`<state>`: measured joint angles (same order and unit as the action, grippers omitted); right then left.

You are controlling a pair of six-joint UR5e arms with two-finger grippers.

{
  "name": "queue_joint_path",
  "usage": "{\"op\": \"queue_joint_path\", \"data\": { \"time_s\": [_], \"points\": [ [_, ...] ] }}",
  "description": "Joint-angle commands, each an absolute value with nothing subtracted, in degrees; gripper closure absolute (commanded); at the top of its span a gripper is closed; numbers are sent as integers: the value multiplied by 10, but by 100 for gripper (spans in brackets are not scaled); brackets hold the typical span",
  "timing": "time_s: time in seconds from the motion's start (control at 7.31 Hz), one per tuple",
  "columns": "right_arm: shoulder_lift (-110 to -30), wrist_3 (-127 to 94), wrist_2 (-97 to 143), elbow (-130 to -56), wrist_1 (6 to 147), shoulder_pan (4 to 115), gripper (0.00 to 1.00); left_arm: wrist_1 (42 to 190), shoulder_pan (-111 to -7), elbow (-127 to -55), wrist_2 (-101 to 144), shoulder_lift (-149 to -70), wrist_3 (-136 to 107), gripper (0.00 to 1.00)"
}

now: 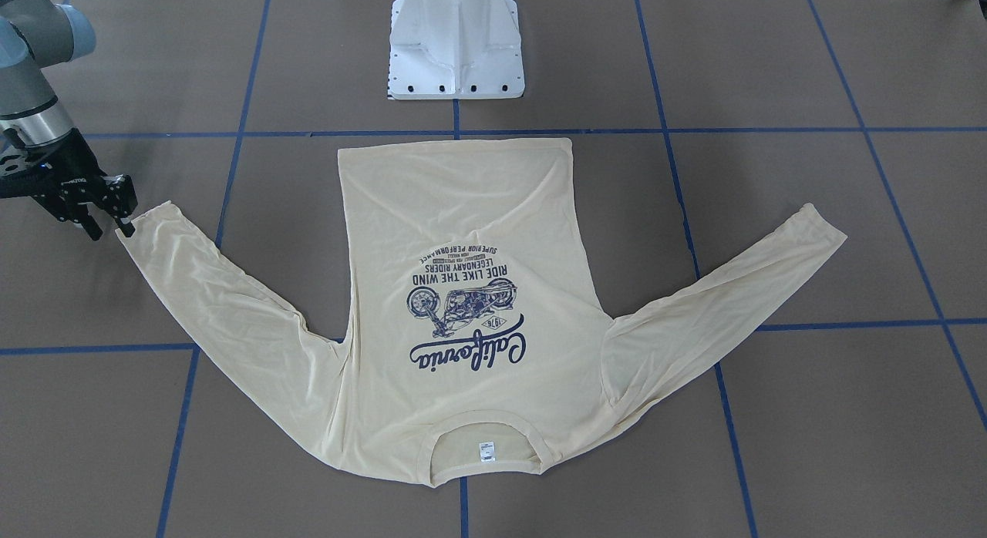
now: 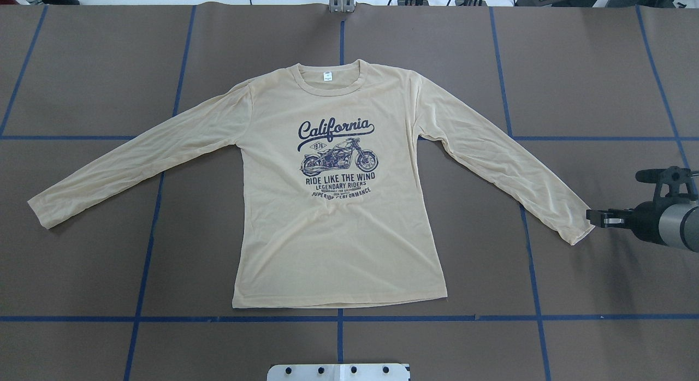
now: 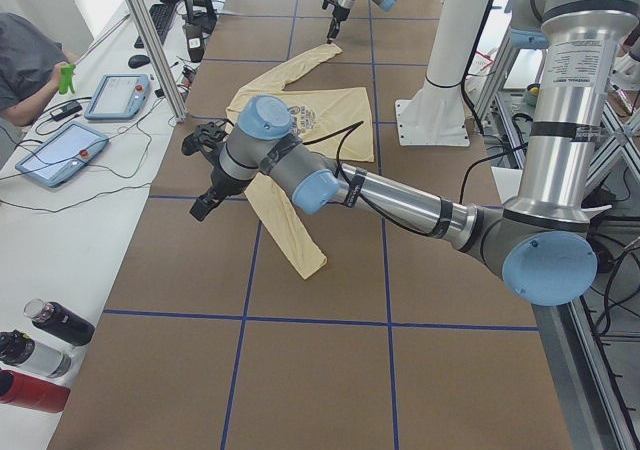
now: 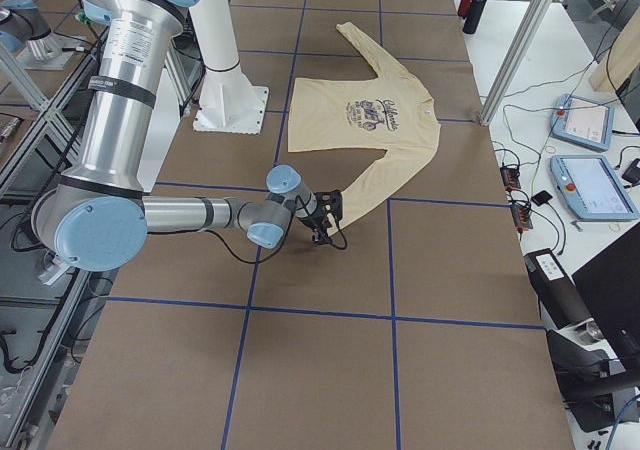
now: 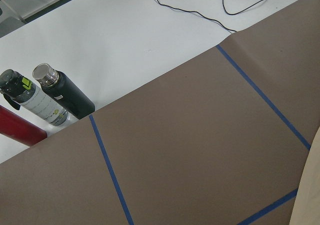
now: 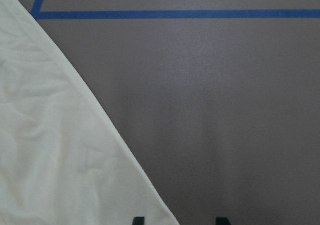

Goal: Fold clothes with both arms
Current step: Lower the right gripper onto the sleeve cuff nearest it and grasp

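Since the right gripper hangs low at the very end of the sleeve on the robot's right, its job looks to be taking that cuff first. Its wrist view shows the two fingertips standing apart, one over the cloth's edge and the other over bare counter. The jaws are therefore spread and clasp nothing, and a pinch there would catch the sleeve's border.

The left gripper is held high up, well away from the other sleeve. Only the side view shows it, so I cannot tell whether it is spread or closed. Its wrist camera looks across the counter and blue tape to three bottles beyond the edge.

Between the arms the shirt lies flat, print up. Its collar points away from the robot and its hem towards the white base, with both sleeves angled outward. Spread so, each cuff sits within one arm's reach, which suits folding the sleeves inward across the body. No fold is made yet.
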<state>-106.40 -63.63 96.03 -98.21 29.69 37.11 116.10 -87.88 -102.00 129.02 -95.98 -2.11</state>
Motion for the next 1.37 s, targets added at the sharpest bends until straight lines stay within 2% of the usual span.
{"op": "queue_joint_path", "data": {
  "time_s": [0.0, 0.14, 0.27, 0.41, 0.96, 1.23],
  "points": [
    [-1064, -636, 958, -982, 297, 364, 48, 1161, -879, -1020, 1290, -960, -21, 0],
    [-1065, -636, 958, -982, 297, 363, 56, 1161, -878, -1020, 1290, -960, -21, 0],
    [-1064, -636, 958, -983, 297, 363, 75, 1161, -879, -1020, 1290, -960, -21, 0],
    [-1064, -636, 959, -983, 297, 363, 100, 1161, -879, -1020, 1290, -960, -21, 0],
    [-1064, -635, 962, -990, 297, 364, 100, 1161, -878, -1020, 1290, -960, -21, 0],
    [-1062, -634, 996, -1036, 306, 394, 100, 1161, -878, -1020, 1290, -960, -21, 0]
  ]
}}
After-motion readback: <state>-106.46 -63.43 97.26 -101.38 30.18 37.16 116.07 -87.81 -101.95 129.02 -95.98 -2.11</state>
